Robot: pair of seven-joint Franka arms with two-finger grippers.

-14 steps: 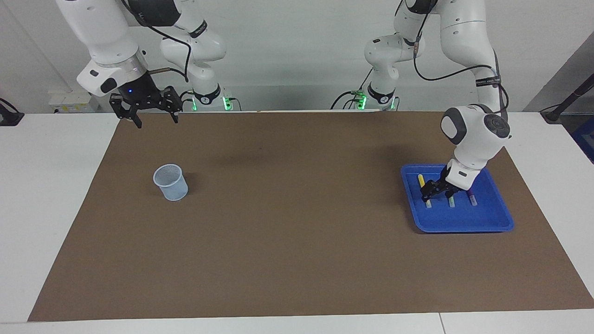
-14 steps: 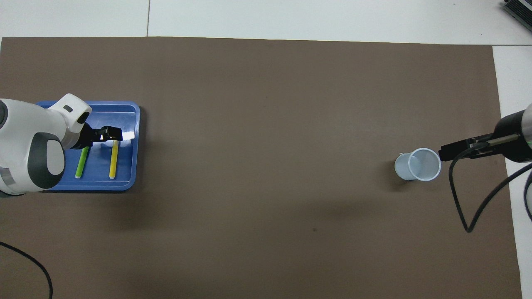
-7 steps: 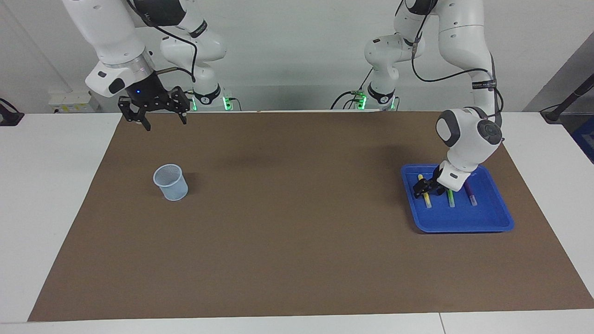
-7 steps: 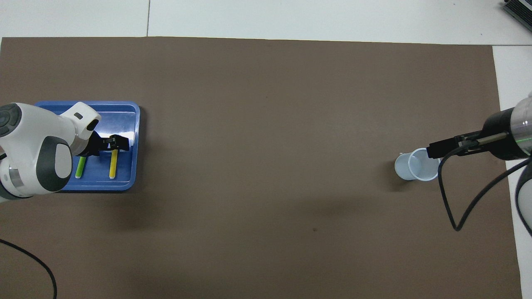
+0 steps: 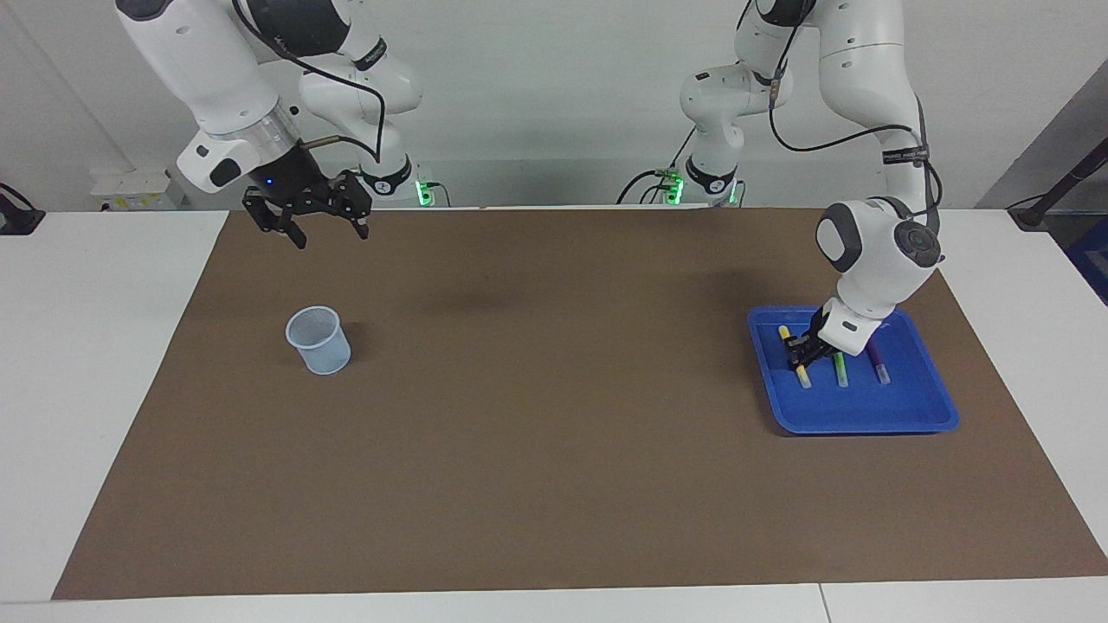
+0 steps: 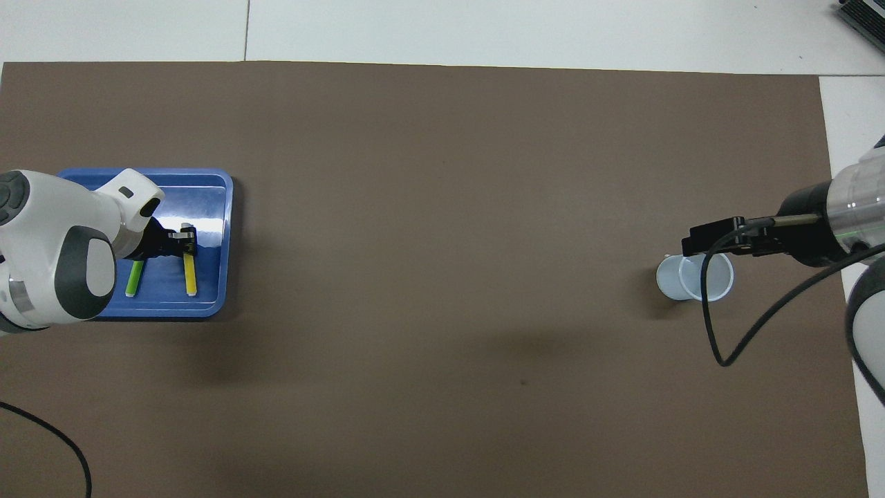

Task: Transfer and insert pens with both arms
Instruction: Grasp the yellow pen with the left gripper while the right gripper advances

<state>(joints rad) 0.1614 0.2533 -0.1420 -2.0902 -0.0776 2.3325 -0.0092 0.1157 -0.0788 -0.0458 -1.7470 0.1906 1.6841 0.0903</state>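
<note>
On the blue tray at the left arm's end of the worktop, the yellow pen is clamped by the left gripper jaws for lifting; the right gripper, jaws wide, is held raised to receive it.

Glossy blue plastic tray on a matt brown mat

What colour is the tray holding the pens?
Blue tray, clearest in the facing view.
</note>
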